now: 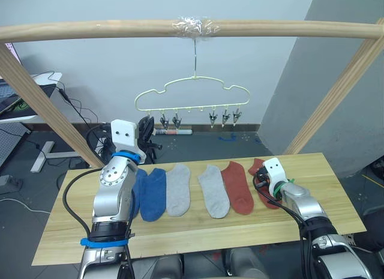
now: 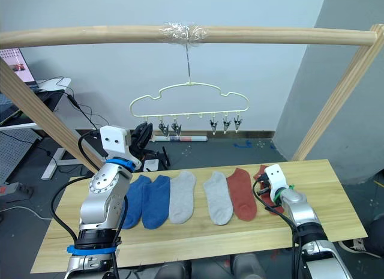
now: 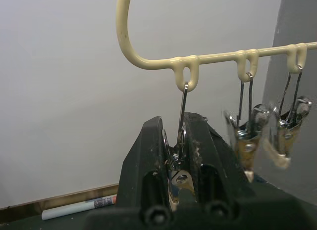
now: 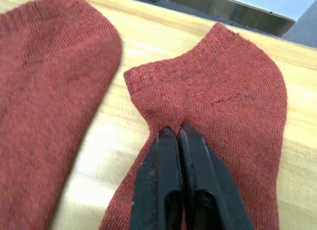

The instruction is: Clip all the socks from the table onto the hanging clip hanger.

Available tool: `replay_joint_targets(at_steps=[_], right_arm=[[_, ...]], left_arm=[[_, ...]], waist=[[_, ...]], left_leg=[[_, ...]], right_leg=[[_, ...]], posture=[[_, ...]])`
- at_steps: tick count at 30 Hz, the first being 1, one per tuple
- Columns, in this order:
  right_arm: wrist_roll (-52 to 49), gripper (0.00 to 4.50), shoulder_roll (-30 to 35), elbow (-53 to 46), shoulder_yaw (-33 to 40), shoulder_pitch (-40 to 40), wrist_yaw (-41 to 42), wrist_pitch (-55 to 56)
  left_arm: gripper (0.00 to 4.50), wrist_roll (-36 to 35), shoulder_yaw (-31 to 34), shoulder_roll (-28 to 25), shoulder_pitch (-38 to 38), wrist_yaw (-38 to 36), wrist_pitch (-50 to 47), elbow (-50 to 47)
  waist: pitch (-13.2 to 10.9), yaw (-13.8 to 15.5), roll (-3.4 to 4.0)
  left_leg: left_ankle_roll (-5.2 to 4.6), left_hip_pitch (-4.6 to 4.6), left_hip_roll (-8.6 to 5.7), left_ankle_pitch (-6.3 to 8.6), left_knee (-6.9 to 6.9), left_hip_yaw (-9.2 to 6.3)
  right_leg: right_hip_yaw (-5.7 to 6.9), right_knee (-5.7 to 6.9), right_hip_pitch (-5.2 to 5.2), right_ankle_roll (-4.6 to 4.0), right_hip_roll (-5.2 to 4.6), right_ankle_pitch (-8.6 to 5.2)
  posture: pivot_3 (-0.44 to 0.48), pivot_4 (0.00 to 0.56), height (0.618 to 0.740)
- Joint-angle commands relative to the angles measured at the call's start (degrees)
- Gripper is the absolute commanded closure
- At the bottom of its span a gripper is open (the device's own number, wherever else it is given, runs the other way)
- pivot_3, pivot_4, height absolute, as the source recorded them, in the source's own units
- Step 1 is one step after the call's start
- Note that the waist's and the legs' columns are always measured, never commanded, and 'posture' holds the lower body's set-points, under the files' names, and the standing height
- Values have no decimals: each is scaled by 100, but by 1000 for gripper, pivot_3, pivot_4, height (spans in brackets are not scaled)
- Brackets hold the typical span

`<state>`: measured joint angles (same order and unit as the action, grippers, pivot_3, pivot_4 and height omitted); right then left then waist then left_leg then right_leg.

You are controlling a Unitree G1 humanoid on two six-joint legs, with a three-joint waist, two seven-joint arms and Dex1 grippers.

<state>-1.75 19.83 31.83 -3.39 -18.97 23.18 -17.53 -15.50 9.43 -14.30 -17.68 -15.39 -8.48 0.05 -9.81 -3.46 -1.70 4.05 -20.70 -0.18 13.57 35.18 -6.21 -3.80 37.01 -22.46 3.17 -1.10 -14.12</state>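
Six socks lie in a row on the pale wooden table (image 1: 192, 231): two blue (image 1: 153, 193), two light grey (image 1: 178, 188), two rust red (image 1: 237, 186). The pale-yellow clip hanger (image 1: 192, 90) hangs by its hook from the pole above, behind the table. My left gripper (image 3: 177, 126) is raised to its leftmost metal clip (image 3: 179, 178) and is shut on it. The other clips (image 1: 226, 117) hang free. My right gripper (image 4: 177, 131) is down at the far right of the row, shut on a pinched fold of the outermost rust red sock (image 4: 237, 91).
A thick wooden pole frame (image 1: 120, 30) spans the scene, with slanted posts (image 1: 336, 93) at both sides behind the table. My left forearm covers part of the leftmost blue sock. A desk and cables stand on the floor at back left.
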Motion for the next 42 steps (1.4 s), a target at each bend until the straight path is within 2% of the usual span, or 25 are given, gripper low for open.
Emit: replay_joint_targets(at_steps=[1, 3, 5, 9, 12, 15, 19, 25, 42], right_arm=[[-53, 4488, 58, -426, 51, 253, 124, -189], [-60, 4488, 86, -835, 44, 370, 197, -163], [-60, 4488, 180, -1560, -5, 537, 334, -82], [-190, 4488, 283, -3250, -21, 854, 509, -474], [-385, 4488, 313, -4585, -166, 1093, 646, -924], [-546, 4488, 243, -5346, -364, 1132, 735, -1224], [-491, 4488, 18, -5585, -703, 866, 649, -1221], [-427, 4488, -235, -5636, -1161, 423, 752, -953], [-415, 4488, -375, -5593, -1406, -106, 877, -744]], left_arm=[[4261, -39, 123, -16, -52, 54, -12, -40], [4261, -130, 158, 11, -84, 59, -107, -43], [4261, -572, 305, 116, -126, 77, -549, -155], [4261, -1976, 932, 383, -272, 345, -1813, -356], [4261, -3500, 1530, 572, -414, 760, -2870, -463], [4261, -4586, 1834, 670, -488, 1246, -3556, -508], [4261, -5666, 2013, 742, -514, 1903, -4051, -470], [4261, -6964, 2120, 797, -531, 2808, -4077, -377], [4261, -8246, 1823, 558, -277, 3612, -3874, -185]], waist=[[0, -1, 0], [-1, 0, 0], [-2, 5, 2], [-6, -31, 6], [-6, -38, 5], [-8, -38, 2], [-13, -32, -7], [-17, 14, -12], [-24, 89, -21]], left_leg=[[0, 0, 0, 0, 0, 0], [0, 0, 1, 0, 0, -1], [0, -3, 0, 0, 0, 0], [1, -14, 0, 0, 0, 3], [1, -12, 8, 1, -2, -5], [2, -15, 9, 1, -3, -11], [3, -15, 4, 1, -1, -7], [4, -15, 5, 1, -2, -11], [9, -21, 3, 4, -3, -11]], right_leg=[[0, 0, 0, 0, 0, 0], [1, 1, 0, 0, 0, 0], [1, 1, -3, 0, 0, 0], [-4, 2, -17, 2, -1, 0], [5, 5, -18, 2, 4, -1], [10, 2, -18, 2, 6, -3], [6, -1, -17, 3, 2, -2], [9, -2, -19, 2, 3, -3], [9, -12, -20, 0, 0, -4]], posture=[[-4, 145, 740], [-2, 147, 740], [-2, 147, 740], [2, 150, 740], [2, 152, 740], [-3, 156, 740], [-3, 155, 740], [-3, 157, 740], [7, 159, 740]])
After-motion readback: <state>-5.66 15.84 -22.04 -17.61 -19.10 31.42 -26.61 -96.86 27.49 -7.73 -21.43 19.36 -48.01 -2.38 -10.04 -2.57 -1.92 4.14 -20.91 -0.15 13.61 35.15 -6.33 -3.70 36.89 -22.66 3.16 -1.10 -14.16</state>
